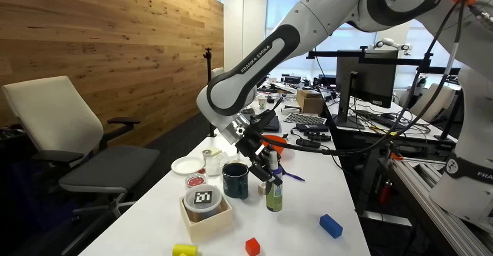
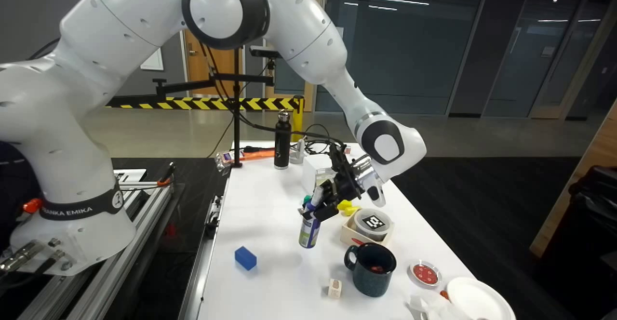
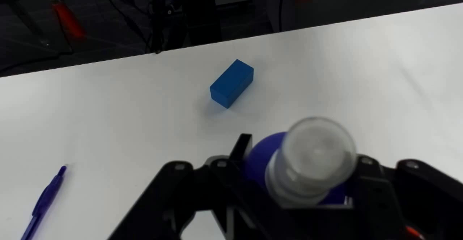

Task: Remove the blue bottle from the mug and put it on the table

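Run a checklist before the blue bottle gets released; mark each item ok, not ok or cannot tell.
1. Gripper closed on the blue bottle: ok.
2. Bottle out of the mug: ok, the two are apart in both exterior views.
3. Mug standing upright: ok.
4. Bottle's base resting on the table: cannot tell; no view settles contact.
5. Blue block out of the way: ok, it lies apart from the bottle.

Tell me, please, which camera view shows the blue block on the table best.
The wrist view: there the blue block appears largest, whole and uncovered on the white table. Both exterior views also show it whole and unblocked, only smaller.
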### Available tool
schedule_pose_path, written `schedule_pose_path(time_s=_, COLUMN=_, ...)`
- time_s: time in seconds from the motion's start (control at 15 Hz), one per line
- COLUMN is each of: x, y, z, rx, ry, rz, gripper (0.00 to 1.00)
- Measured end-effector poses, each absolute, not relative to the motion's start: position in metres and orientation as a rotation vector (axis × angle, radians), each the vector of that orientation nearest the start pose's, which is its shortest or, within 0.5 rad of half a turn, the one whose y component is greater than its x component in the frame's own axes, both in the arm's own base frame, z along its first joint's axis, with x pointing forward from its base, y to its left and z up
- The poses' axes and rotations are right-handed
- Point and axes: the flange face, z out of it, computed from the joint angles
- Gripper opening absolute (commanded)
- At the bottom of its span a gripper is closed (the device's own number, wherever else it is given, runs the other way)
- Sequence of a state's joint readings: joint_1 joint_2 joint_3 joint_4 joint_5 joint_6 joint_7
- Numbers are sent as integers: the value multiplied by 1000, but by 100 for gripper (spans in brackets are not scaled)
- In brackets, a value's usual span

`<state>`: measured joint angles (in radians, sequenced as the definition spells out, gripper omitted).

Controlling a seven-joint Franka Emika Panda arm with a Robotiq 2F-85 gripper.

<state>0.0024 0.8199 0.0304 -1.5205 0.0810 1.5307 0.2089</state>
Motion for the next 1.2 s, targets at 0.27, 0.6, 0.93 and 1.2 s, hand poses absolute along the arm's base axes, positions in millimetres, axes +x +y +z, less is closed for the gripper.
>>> schedule_pose_path(time_s=0.27, x=602, y=27, z=139, rx=-2885, ry=254, rz=1159, gripper=23)
schedule_pose_path(time_s=0.6, x=602, y=29, z=132, rx=-2906, ry=218, rz=1088, gripper=23)
schedule_pose_path(time_s=0.93, x=602, y=34, z=131, rx=-2920, ry=200, rz=1088, gripper=23)
schedule_pose_path(time_s=1.2, x=601, y=33, z=130, rx=-2928, ry=198, rz=1092, gripper=23)
